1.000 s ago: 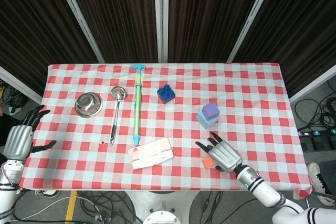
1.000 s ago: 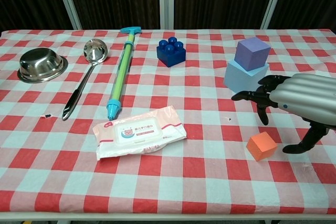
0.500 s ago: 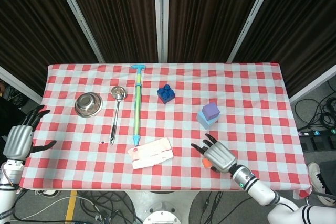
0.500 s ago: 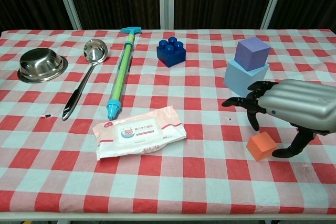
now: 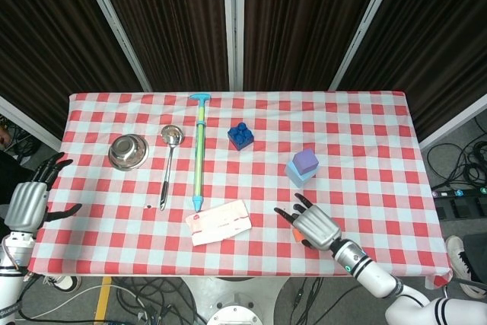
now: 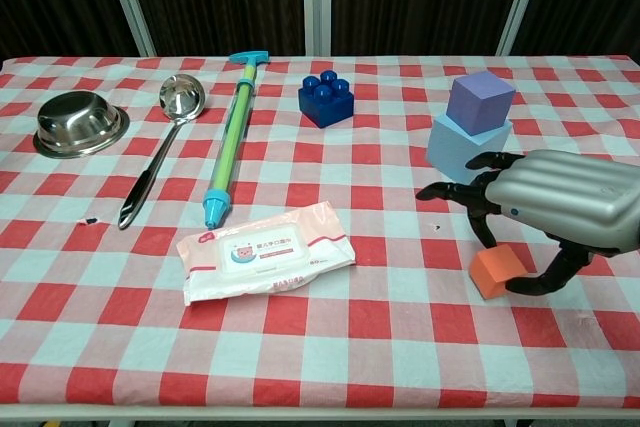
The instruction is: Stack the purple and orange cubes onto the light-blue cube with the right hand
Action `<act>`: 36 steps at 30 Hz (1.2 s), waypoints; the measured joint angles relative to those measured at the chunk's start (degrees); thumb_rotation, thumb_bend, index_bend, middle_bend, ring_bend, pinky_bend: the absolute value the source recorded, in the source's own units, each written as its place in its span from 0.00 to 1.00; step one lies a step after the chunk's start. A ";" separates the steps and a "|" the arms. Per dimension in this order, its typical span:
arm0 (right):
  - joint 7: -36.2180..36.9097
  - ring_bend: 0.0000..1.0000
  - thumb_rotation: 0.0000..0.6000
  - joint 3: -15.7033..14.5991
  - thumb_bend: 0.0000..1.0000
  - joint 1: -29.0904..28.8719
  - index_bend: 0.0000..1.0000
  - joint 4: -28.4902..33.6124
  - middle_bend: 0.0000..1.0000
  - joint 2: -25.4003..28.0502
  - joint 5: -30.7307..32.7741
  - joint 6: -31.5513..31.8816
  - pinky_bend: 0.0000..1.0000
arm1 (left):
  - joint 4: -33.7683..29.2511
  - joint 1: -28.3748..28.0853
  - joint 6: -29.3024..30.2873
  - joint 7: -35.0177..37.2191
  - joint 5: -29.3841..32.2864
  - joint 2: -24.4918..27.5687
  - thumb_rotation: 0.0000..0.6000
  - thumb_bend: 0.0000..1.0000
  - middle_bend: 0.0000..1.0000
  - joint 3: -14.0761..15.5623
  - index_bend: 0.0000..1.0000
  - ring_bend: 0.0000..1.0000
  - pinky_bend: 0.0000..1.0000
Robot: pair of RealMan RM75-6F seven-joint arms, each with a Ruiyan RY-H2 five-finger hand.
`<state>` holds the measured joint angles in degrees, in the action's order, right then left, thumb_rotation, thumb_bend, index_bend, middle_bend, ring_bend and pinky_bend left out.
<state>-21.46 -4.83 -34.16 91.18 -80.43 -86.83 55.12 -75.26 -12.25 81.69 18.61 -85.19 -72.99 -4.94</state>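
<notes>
The purple cube [image 6: 481, 99] sits on the light-blue cube [image 6: 462, 149] at the table's right; in the head view the purple cube [image 5: 306, 160] tops the light-blue cube [image 5: 294, 175]. Just in front of them lies the orange cube [image 6: 499, 269], tipped slightly. My right hand [image 6: 545, 209] arches over it, a finger on its upper left and the thumb hooked at its lower right, pinching it. From above, the right hand [image 5: 313, 226] hides nearly all of that cube. My left hand [image 5: 29, 202] hangs open beyond the table's left edge.
A pack of wipes [image 6: 265, 250] lies left of the right hand. Further back are a green-and-blue pump tube [image 6: 229, 145], a ladle [image 6: 160, 152], a steel bowl [image 6: 80, 122] and a dark-blue brick [image 6: 326, 99]. The front table edge is close to the orange cube.
My right hand moved left and down over the orange cube, and its fingers and thumb closed onto it. The cube tipped a little. The left hand stayed still.
</notes>
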 measured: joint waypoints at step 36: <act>8.91 0.25 1.00 19.36 0.18 -13.65 0.00 5.80 0.53 19.30 17.66 -13.76 0.05 | 0.00 0.00 0.00 0.00 0.00 0.00 1.00 0.06 0.20 0.00 0.24 0.14 0.31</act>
<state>-12.56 14.53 -47.80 96.98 -61.12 -69.17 41.37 -75.26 -12.25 81.69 18.61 -85.19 -72.99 -4.94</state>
